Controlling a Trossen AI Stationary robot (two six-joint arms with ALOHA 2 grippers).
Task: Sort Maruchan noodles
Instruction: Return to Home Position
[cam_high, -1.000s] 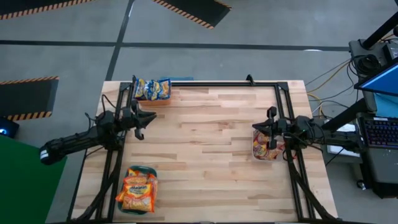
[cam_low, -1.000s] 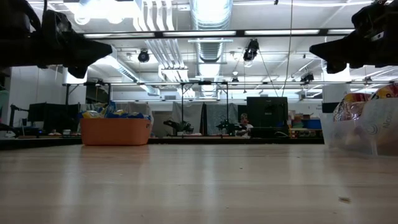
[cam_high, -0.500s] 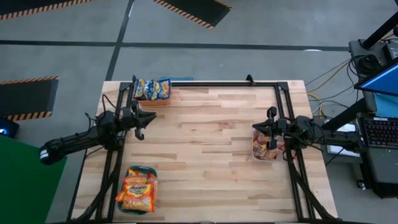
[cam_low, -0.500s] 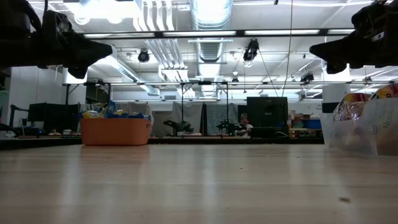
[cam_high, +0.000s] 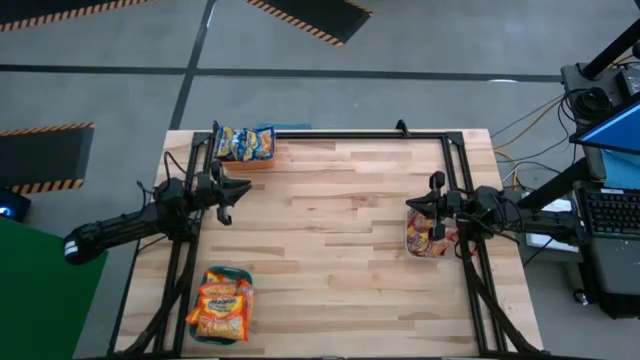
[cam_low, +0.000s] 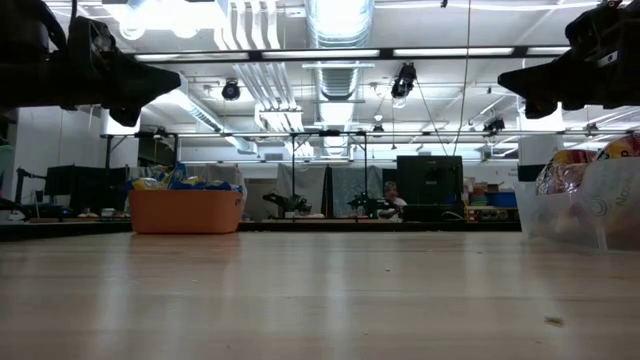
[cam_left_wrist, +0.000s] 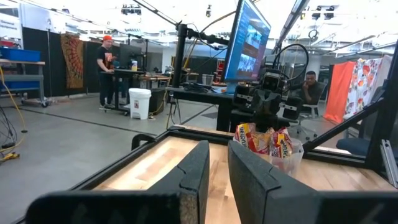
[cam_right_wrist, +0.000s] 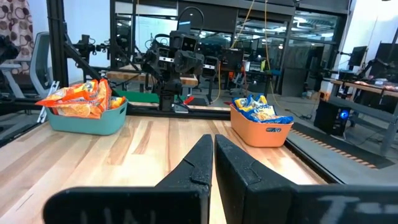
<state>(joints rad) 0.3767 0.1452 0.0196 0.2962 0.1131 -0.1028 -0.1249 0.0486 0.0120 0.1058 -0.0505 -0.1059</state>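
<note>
Left gripper (cam_high: 243, 189): raised above the table (cam_high: 340, 240) at its left side, pointing toward the middle. Its fingers (cam_left_wrist: 196, 168) stand slightly apart with a narrow gap between them, and nothing is held.

Right gripper (cam_high: 409, 207): raised above the table at its right side, pointing toward the middle and facing the left gripper. Its fingers (cam_right_wrist: 198, 163) are pressed together, with only a thin line between them, and nothing is held.

Noodle packets, located from the grippers:
- The blue-and-yellow packets (cam_high: 245, 143) lie in the orange bin (cam_low: 185, 212). This bin stands near the left gripper, on its far side, at the table's back edge.
- The orange packets (cam_high: 220, 303) are heaped in the teal bin (cam_right_wrist: 87, 122). This bin stands well apart from the left gripper, on its near side, close to the table's front edge.
- The red packets (cam_left_wrist: 267, 138) stand in the clear bin (cam_low: 600, 215). This bin sits below the right gripper and just to its near side.

Both the orange and teal bins lie across the table from the right gripper. The wood between the two grippers carries no packets.
</note>
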